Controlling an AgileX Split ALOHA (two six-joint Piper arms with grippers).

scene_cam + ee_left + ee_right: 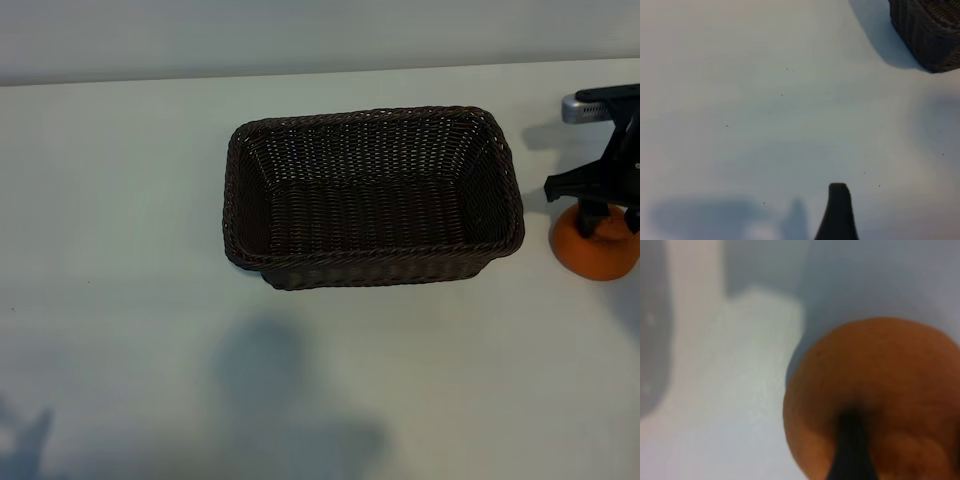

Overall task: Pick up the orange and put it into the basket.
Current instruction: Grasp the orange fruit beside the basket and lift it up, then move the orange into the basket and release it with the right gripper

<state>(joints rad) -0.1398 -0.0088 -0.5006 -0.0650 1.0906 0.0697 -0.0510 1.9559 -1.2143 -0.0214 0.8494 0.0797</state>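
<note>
So far, nothing in basket [372, 262], mid worktop [120, 250]. Orange [597, 250] sits on worktop near right edge, beside basket. Right end effector [600, 212] low over orange, fingers wide, no grip yet. Left end effector [838, 212] parked, wide. Left to do: grab, lift, drop in.

Pale, matte white surface [120, 250], lit from above. Soft grey shadows pooled near the front edge. Plain light wall [300, 35] behind, meeting the surface along a straight line. Few tiny dark specks.
</note>
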